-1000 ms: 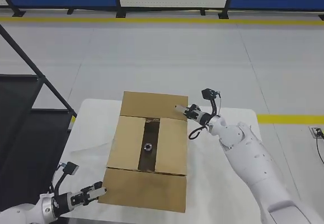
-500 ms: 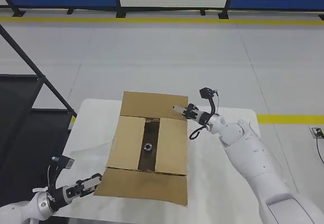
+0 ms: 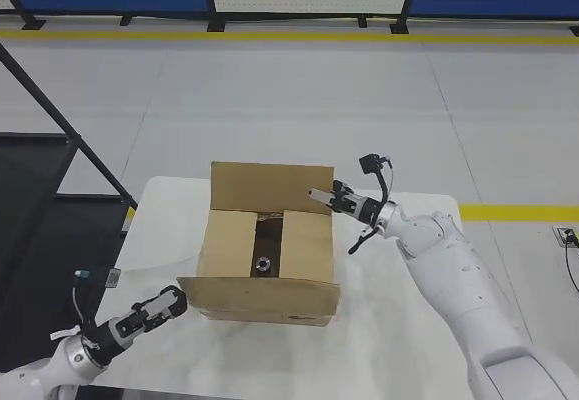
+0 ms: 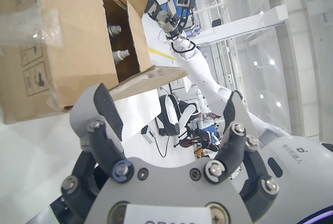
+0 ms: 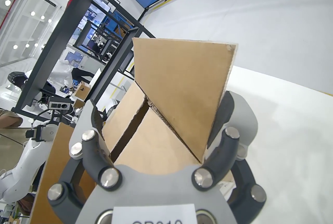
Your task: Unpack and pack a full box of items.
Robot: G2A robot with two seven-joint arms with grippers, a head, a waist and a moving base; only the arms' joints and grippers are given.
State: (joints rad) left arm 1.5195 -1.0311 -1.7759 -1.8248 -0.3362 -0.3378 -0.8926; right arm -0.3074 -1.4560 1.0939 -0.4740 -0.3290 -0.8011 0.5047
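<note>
White table (image 3: pixel 169 230), bare hall floor behind. Brown cardboard box (image 3: pixel 309 250) sits mid-table. R gripper (image 3: pixel 319 196) at box's 1 o'clock, jaws apart astride raised far flap (image 3: pixel 269 185). L gripper (image 3: pixel 174 298) at 8 o'clock, jaws apart, empty. Prob best: fold outer flaps shut, slow, w/o dragging box.

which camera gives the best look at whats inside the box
The left wrist view: it looks in between the flaps, where two white bottle tops show inside the box. The top view shows one round cap down the gap. The right wrist view shows that gap as a dark slit, contents hidden.
</note>
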